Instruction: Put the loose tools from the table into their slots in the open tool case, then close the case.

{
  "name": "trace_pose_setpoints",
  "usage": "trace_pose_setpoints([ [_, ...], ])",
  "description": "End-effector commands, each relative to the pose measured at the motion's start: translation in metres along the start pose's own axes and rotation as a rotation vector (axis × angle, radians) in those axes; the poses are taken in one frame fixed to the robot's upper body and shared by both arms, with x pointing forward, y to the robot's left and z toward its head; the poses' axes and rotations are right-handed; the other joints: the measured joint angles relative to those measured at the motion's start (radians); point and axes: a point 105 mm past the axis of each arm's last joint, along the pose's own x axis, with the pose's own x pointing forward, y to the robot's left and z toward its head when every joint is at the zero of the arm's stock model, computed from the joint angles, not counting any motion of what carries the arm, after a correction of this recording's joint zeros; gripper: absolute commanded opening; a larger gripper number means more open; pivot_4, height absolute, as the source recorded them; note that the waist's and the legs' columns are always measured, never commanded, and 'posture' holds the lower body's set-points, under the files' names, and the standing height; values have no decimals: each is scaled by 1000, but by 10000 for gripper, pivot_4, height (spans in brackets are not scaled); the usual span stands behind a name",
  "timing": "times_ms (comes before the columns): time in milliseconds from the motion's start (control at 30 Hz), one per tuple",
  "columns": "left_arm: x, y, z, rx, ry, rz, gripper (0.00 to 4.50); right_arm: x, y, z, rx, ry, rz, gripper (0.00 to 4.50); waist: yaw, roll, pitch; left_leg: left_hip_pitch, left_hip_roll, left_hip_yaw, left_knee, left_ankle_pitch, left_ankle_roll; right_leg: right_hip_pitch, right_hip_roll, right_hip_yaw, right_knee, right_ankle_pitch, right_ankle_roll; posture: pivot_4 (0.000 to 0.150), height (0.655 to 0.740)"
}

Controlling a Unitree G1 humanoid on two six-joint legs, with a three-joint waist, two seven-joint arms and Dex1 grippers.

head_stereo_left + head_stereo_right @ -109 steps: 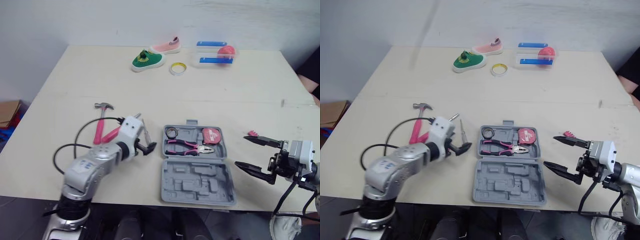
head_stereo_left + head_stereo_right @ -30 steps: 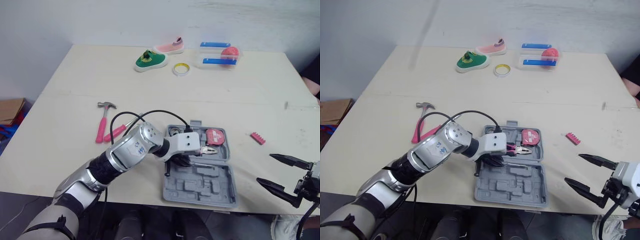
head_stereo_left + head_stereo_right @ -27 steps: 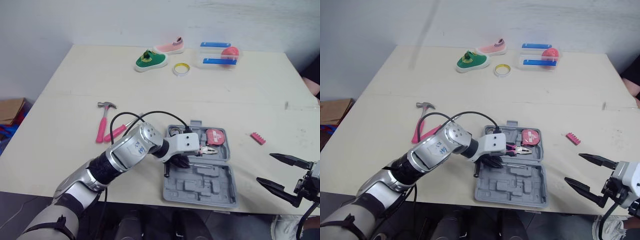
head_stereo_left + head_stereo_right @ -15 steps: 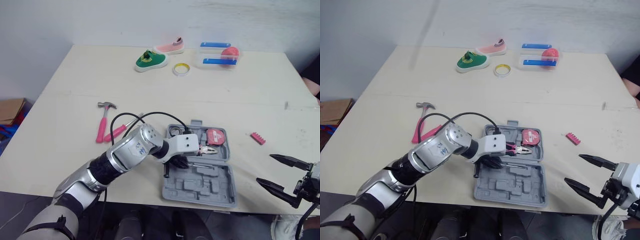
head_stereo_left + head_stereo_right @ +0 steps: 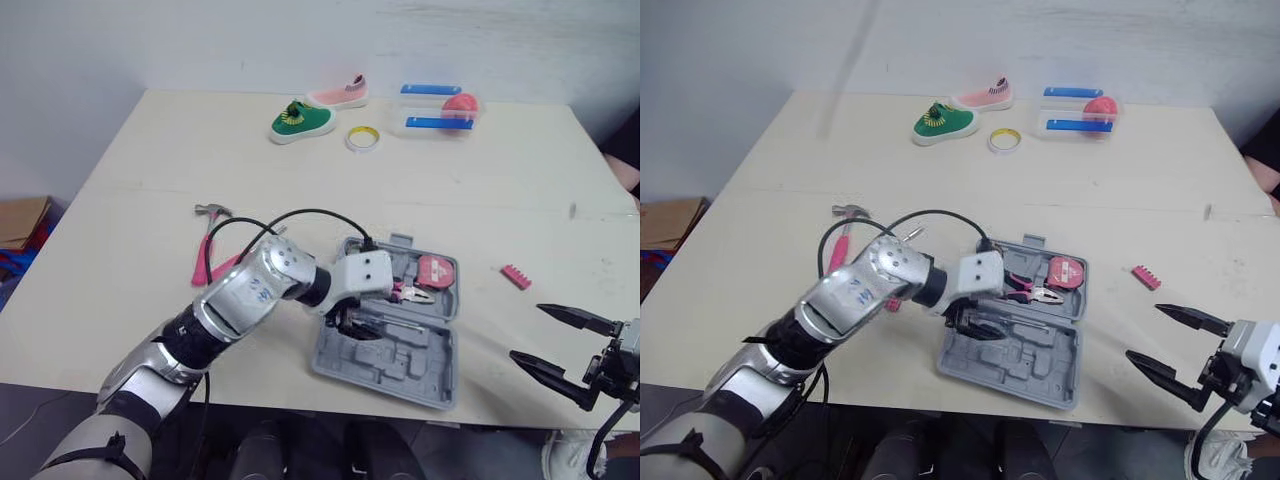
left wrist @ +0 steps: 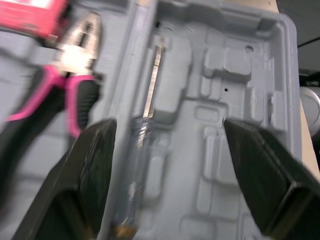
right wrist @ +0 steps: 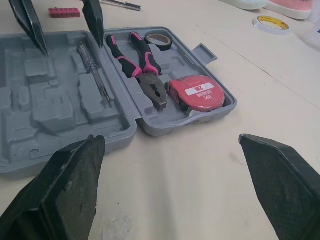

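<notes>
The grey tool case (image 5: 400, 352) lies open and skewed on the near table. Pink-handled pliers (image 5: 403, 293), a red tape measure (image 5: 437, 270) and a black tape roll (image 7: 159, 40) sit in its far half. A clear-handled screwdriver (image 7: 95, 72) lies in the near half by the hinge. My left gripper (image 5: 345, 320) hovers open over it, one finger on each side (image 6: 168, 125). A pink-handled hammer (image 5: 205, 250) lies left of the case, partly behind my left arm. A pink bit strip (image 5: 516, 276) lies right of the case. My right gripper (image 5: 527, 333) is open and empty at the near right.
At the back of the table are a green shoe (image 5: 300, 120), a pink shoe (image 5: 338, 92), a yellow tape roll (image 5: 360, 137) and a clear box (image 5: 437, 110) with blue bars and a red ball. A cardboard box (image 5: 20, 220) is on the floor at left.
My left gripper brought the screwdriver from beside the case into its near half and opened. In the last half second the case swung askew. My right arm drew back toward the near right edge.
</notes>
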Motion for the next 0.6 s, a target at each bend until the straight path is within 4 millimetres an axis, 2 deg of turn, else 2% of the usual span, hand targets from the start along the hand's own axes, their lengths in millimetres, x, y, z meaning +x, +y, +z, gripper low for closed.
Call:
trace_pose_setpoints([
  [33,-9,1,16,121,-209,26,31981,-1,-1,6,-16,-11,-1,45000,0,0,0,0,0,0,0,1,-2,0,0,0,0,0,0,1500,7400],
  [133,-8,-1,9,155,-276,26,21633,-2,1,6,-15,-9,-4,45000,0,0,0,0,0,0,1,3,-5,0,0,0,0,0,0,1500,7400],
  [300,2,5,0,183,-368,77,422,-4,3,5,-15,-9,-21,45000,1,0,0,0,-1,0,1,3,-4,0,1,0,1,0,0,1500,7400],
  [500,20,7,-32,85,-305,74,422,-3,9,5,-9,-15,-34,45000,-1,0,0,0,-1,1,0,3,-4,0,2,0,1,0,1,1500,7400],
  [600,24,8,-33,62,-303,84,422,-4,11,4,-6,-10,-34,45000,0,0,0,0,0,0,0,3,-4,0,2,0,1,0,1,1500,7400],
])
